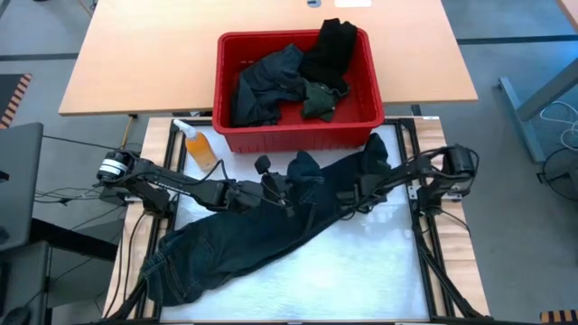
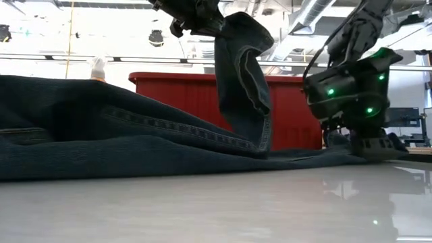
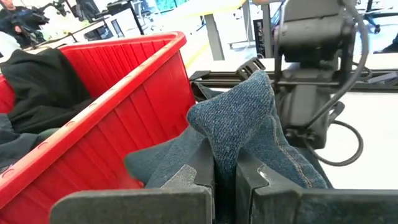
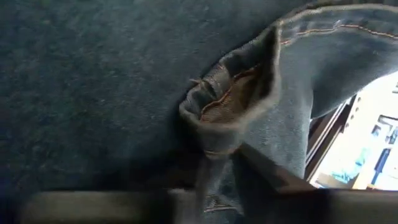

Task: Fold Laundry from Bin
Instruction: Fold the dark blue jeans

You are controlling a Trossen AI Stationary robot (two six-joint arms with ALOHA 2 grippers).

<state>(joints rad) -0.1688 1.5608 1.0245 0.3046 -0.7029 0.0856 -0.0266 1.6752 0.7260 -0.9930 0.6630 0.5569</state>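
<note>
Jeans point(image 1: 244, 239) spread across white table point(image 1: 361, 280), waistband toward 7 o'clock, legs reaching 2 o'clock. Left gripper point(image 3: 225, 177) at centre, pressed together on a raised fold of denim. Right gripper point(image 1: 354, 200) at 3 o'clock of it, low, pinching a hem. Bin point(image 1: 357, 126) at 12 o'clock, holding remaining laundry point(image 1: 271, 86). Orange bottle point(image 1: 196, 142) at 10 o'clock.

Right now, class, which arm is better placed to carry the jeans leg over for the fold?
Probably the left. Its gripper is shut on a raised fold of the jeans, lifted off the table. The right gripper is low at the cloth, its grip unclear.
</note>
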